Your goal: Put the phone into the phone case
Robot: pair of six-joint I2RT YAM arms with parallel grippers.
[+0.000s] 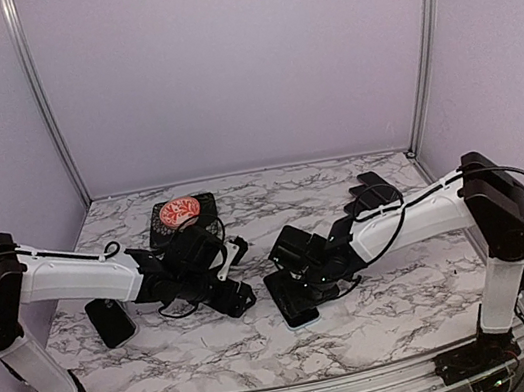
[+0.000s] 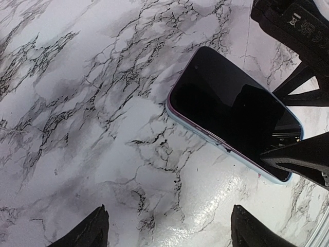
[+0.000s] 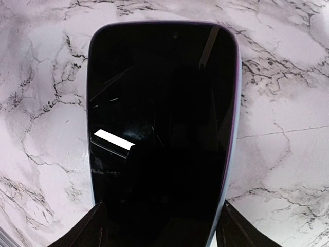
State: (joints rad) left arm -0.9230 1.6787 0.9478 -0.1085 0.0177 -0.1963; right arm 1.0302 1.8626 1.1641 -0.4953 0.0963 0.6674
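Nearest the lens, my left gripper [image 2: 172,231] is spread wide over the bare marble table [image 2: 77,103], holding nothing. Only the top view shows the black case [image 1: 112,321], lying at the left beside my left arm, well apart from the phone [image 3: 162,103]. The phone lies screen-up at mid-table. My right gripper [image 3: 162,229] is spread over its end, one of the fingers just outside an edge, the other over the screen just inside the opposite edge. I cannot tell whether they touch it.

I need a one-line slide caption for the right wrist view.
Right claw spread over one end of a phone lying screen-up on the marble table.
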